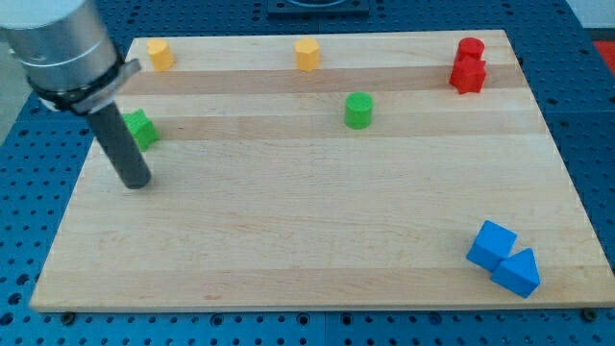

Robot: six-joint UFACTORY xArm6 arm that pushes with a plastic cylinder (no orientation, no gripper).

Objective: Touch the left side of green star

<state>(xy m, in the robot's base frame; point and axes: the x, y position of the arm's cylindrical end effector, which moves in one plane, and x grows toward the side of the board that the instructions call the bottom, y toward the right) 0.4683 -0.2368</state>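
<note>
While my tip (135,181) rests on the wooden tabletop (307,250) near its left edge, the green star-shaped block (141,128) sits just beyond it; no claw shows.

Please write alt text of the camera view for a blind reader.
My tip rests on a wooden board just below a green star at the view's left. Yellow, red, blue blocks and a green cylinder lie scattered elsewhere.
</note>
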